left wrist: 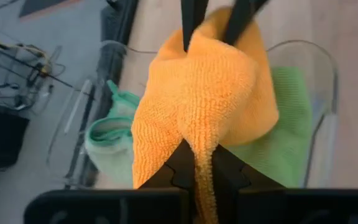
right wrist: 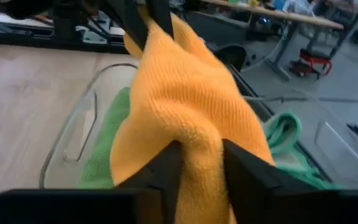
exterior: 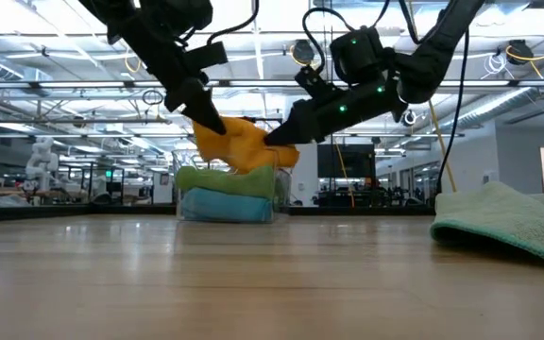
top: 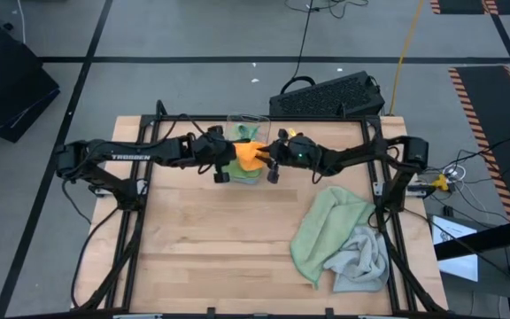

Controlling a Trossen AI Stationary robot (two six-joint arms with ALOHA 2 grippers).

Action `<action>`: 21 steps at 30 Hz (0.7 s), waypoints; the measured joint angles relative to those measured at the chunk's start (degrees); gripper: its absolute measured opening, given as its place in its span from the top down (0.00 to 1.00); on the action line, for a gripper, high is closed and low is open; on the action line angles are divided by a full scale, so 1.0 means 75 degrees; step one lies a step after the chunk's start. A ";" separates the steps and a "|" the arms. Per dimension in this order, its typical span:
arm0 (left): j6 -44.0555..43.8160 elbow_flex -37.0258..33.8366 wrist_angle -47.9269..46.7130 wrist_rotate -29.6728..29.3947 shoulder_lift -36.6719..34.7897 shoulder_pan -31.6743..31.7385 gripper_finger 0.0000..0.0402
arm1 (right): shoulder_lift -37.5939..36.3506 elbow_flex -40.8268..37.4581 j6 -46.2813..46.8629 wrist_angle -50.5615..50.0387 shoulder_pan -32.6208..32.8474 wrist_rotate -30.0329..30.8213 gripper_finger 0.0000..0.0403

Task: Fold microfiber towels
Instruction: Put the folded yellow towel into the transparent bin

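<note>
An orange towel [exterior: 241, 144] hangs bunched between my two grippers, just over a clear bin [top: 248, 120] at the table's far middle. In the bin lie a bright green towel [exterior: 225, 179] and a blue one [exterior: 223, 204] under it. My left gripper [left wrist: 199, 171] is shut on the orange towel's left end. My right gripper [right wrist: 204, 165] is closing on its right end. A sage green towel [top: 326, 230] and a light grey towel [top: 363, 259] lie crumpled on the table's right half. My left gripper pinches a gathered fold [left wrist: 201, 146] at the orange towel's left end between its two fingers, slanting down from the table's left. The cloth hangs slack. My right gripper has a thick bunched fold [right wrist: 197, 146] at the right end between its fingers, coming nearly level from the right. The towel sags onto the green towel in the bin.
The bin's clear rim [left wrist: 328, 93] stands right below both grippers. A black case with a handle lies past the table's far edge. Bare wood spans the table's left and near parts.
</note>
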 joint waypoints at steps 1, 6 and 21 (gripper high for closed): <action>-0.0003 0.0005 0.0017 0.0140 0.0073 -0.0015 0.95 | -0.0028 0.0000 -0.0131 0.0011 0.0000 -0.0007 0.80; 0.0018 0.0017 -0.0343 0.0157 0.0387 -0.0091 0.96 | -0.0148 0.0000 -0.0840 -0.0041 0.0003 -0.0029 0.97; 0.0755 0.0002 -0.1306 0.0036 0.0651 -0.0065 0.91 | -0.1013 0.0000 -0.1268 -0.1349 -0.0145 -0.0775 0.79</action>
